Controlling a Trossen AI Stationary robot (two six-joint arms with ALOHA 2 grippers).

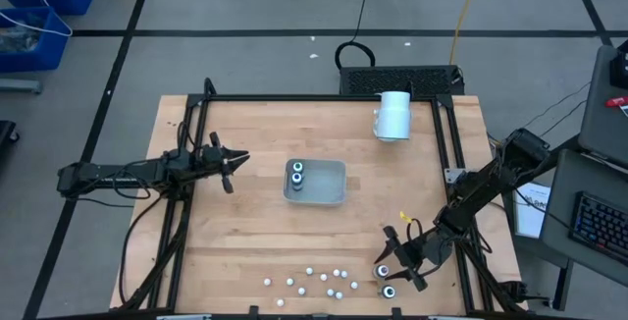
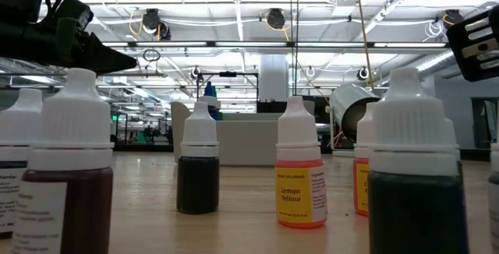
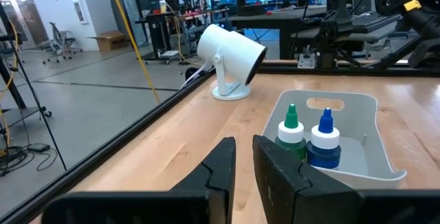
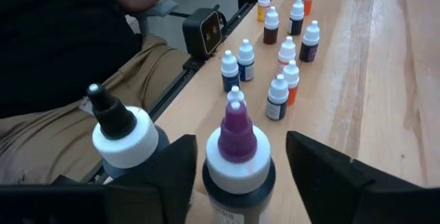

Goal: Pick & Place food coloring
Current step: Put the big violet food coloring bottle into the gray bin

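Tray [image 1: 329, 194] sits mid-table, translucent grey, holding two bottles upright at its left end; left wrist view shows them as a green-tipped bottle [image 3: 291, 136] and a blue-tipped bottle [image 3: 324, 143], touching side by side. White cylinder [image 1: 393, 116] stands near the table's far edge, apart from the tray. Small food coloring bottles [image 1: 312, 279] are scattered along the near edge; low view alone reads a label, "Lemon Yellow" [image 2: 300, 178], and right wrist view shows their mixed colours plus a seated person beyond the table edge. Right gripper [image 1: 400, 261] is at the near right corner, fingers spread wide either side of a purple-tipped bottle [image 4: 238, 157], not visibly pinching it; a black-tipped bottle [image 4: 124, 136] stands just beside. Left gripper [image 1: 235, 161] hovers left of the tray, fingers nearly closed with a thin gap, holding nothing.
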